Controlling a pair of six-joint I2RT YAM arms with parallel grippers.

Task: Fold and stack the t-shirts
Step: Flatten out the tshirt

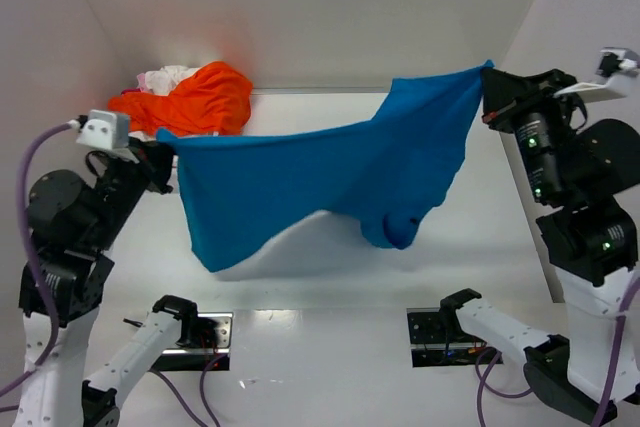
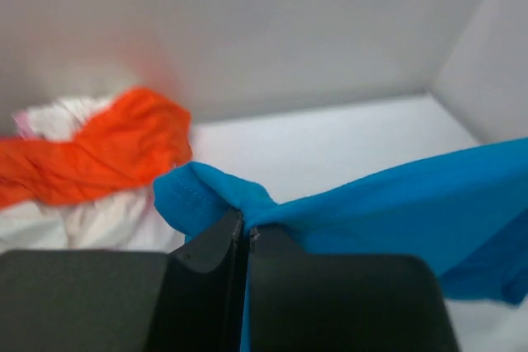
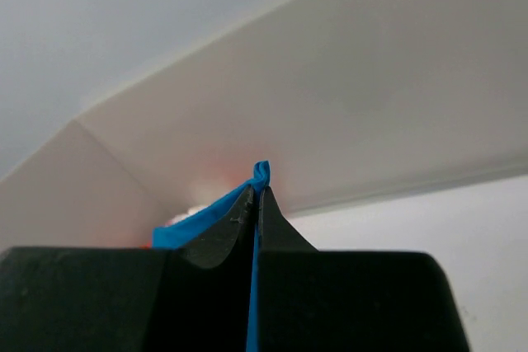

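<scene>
A bright blue t-shirt (image 1: 330, 182) hangs stretched in the air between both grippers, sagging toward the table in the middle. My left gripper (image 1: 163, 160) is shut on its left corner, seen bunched above the jaws in the left wrist view (image 2: 210, 195). My right gripper (image 1: 487, 87) is shut on its right corner, higher up; the blue edge pokes out of the closed jaws in the right wrist view (image 3: 260, 175). A bright orange t-shirt (image 1: 195, 99) lies crumpled at the back left on white/pinkish shirts (image 1: 165, 77), also in the left wrist view (image 2: 91, 154).
White walls enclose the table on the left, back and right. The arm bases and two black mounts (image 1: 205, 332) sit at the near edge. The back wall corner (image 3: 78, 121) shows behind the right gripper.
</scene>
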